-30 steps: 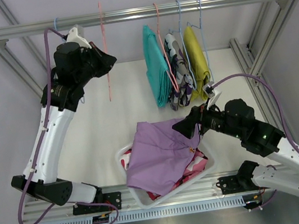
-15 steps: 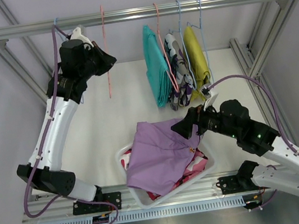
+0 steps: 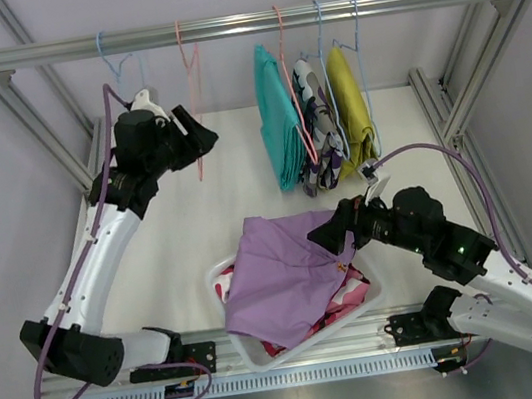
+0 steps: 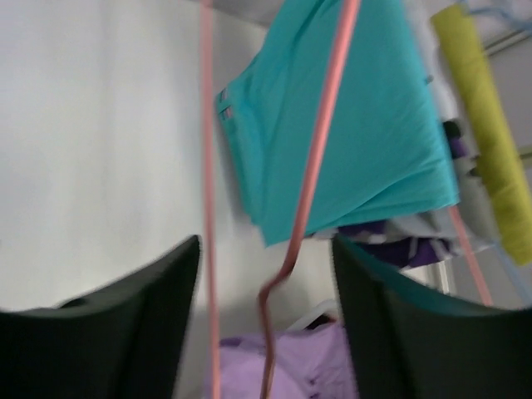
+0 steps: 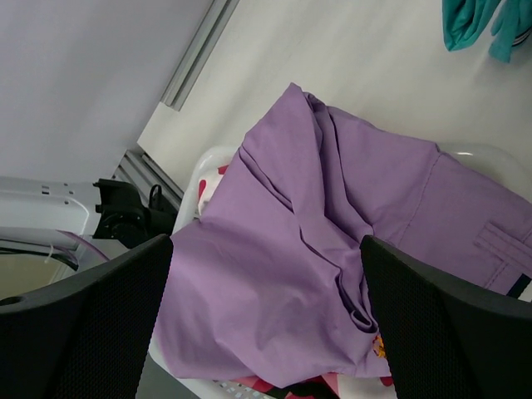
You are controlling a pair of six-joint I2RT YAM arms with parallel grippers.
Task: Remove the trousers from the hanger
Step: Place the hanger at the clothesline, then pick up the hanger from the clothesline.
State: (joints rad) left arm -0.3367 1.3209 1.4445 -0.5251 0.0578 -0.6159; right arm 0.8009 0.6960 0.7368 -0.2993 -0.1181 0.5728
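Three pairs of trousers hang on hangers from the rail: teal [image 3: 280,126] [image 4: 349,133], camouflage [image 3: 320,128] and mustard [image 3: 350,105] [image 4: 490,125]. The lilac trousers [image 3: 284,278] [image 5: 332,249] lie draped over the white basket [image 3: 255,355], on top of the red-and-white pair [image 3: 350,297]. My left gripper [image 3: 203,136] [image 4: 266,332] is open. The thin wires of a bare pink hanger [image 3: 191,90] [image 4: 312,166] pass loosely between its fingers. My right gripper [image 3: 328,234] [image 5: 266,324] hovers open just above the lilac trousers, holding nothing.
A bare blue hanger [image 3: 115,63] hangs at the left end of the rail [image 3: 219,28]. Slanted frame posts [image 3: 454,109] flank the white table on both sides. The basket sits at the near edge between the two arm bases.
My left gripper has opened and let go of the pink hanger, then dropped slightly away from the rail. The hanger now swings free. The right arm has dropped a little.
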